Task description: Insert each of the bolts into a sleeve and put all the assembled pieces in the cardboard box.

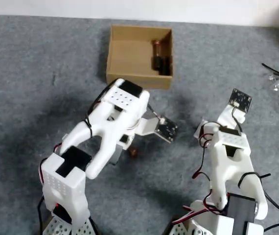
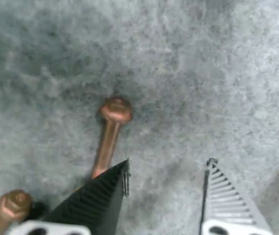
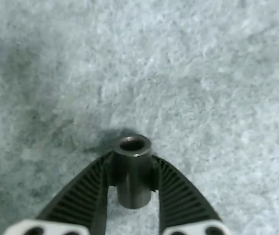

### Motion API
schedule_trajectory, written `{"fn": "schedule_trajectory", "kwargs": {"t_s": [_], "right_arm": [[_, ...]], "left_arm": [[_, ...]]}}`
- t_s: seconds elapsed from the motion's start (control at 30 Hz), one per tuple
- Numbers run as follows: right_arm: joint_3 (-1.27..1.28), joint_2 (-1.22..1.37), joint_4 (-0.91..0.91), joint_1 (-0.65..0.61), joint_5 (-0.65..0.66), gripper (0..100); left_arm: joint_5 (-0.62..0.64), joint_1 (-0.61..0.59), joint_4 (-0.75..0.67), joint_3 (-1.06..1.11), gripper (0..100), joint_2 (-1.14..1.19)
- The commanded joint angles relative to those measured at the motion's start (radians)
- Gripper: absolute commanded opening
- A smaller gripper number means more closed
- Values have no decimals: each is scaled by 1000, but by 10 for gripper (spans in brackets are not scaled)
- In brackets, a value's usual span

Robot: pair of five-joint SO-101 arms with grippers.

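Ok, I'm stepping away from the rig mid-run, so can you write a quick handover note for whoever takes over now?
Left gripper: open, low over a bolt lying on the grey carpet; a second bolt lies nearby.
Right gripper: shut on a dark sleeve.
Done: at least one assembled piece is in the cardboard box.
Left: grasp the bolt, insert it into the held sleeve, box it, then handle the second bolt.
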Motion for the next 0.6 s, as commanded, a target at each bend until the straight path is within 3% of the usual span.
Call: {"fn": "schedule_trajectory", "kwargs": {"t_s": [0.0,0.3,0.57], "right_arm": [[-51,-13,-25,18,9,5],[-51,-13,-24,25,9,5],[-53,-13,-24,25,9,5]], "left_arm": [[-250,47,-12,16,238,-8],[-247,65,-140,38,238,-4],[-245,61,-221,35,236,139]]}}
